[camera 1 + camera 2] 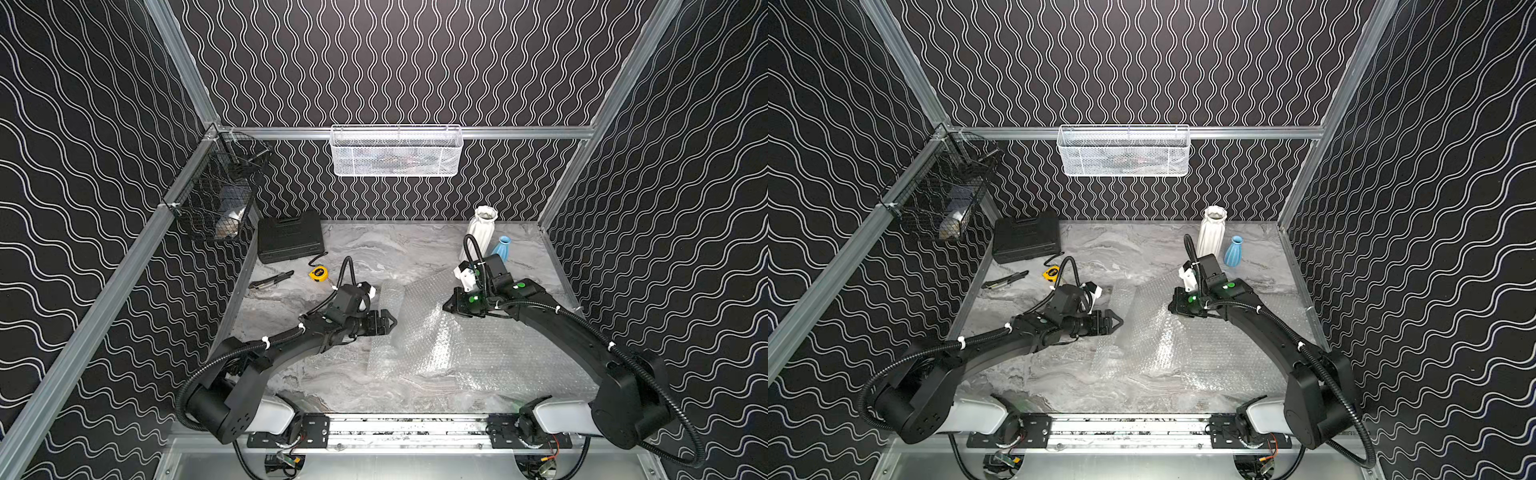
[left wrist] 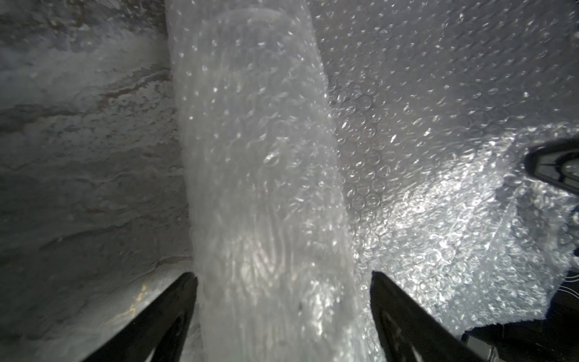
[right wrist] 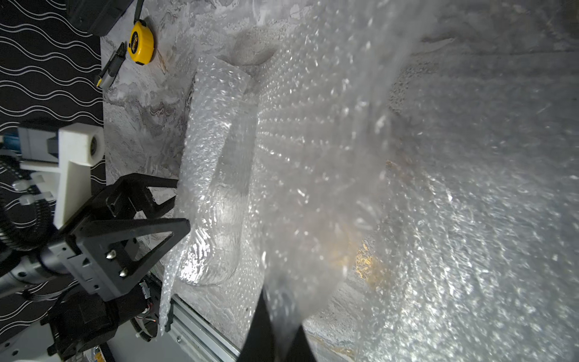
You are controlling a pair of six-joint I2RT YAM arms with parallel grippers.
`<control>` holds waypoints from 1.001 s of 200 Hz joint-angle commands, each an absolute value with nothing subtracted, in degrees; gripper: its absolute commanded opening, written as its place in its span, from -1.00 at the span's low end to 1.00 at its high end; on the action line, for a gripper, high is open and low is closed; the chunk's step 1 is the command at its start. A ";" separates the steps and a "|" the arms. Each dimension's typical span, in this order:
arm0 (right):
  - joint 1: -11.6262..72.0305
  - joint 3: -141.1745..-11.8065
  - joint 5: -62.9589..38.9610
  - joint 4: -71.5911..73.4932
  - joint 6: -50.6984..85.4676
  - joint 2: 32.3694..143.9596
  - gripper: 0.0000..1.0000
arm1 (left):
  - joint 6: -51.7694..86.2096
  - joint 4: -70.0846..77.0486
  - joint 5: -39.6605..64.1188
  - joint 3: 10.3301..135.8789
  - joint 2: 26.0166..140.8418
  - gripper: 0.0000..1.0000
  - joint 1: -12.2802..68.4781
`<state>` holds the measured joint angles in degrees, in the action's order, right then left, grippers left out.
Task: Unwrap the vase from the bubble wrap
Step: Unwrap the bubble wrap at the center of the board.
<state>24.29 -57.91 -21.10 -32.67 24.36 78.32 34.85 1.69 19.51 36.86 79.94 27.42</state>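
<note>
The bubble wrap (image 1: 440,345) lies spread over the middle of the marble table (image 1: 374,249), with its left side rolled into a tube (image 1: 384,357). Through that roll a ribbed, clear-looking vase (image 3: 225,200) shows faintly, lying on its side; it also shows in the left wrist view (image 2: 266,247). My left gripper (image 1: 390,322) (image 2: 282,275) is open, one finger on each side of the roll. My right gripper (image 1: 449,307) (image 3: 279,313) is shut on the sheet's free edge and holds it up off the table.
A white vase (image 1: 482,232) and a small blue vase (image 1: 500,247) stand at the back right. A black case (image 1: 291,241), a yellow tape measure (image 1: 318,273) and a utility knife (image 1: 272,280) lie at the back left. Wire baskets (image 1: 397,151) (image 1: 216,199) hang on the walls.
</note>
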 commanded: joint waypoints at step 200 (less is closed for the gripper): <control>24.35 -57.68 -19.95 -33.49 22.94 75.82 -1.00 | 26.84 -11.74 8.80 42.18 77.31 0.78 26.03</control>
<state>24.32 -57.74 -20.60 -33.28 23.31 76.12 29.71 -8.75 11.81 41.28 78.24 26.20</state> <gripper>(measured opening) 0.049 0.892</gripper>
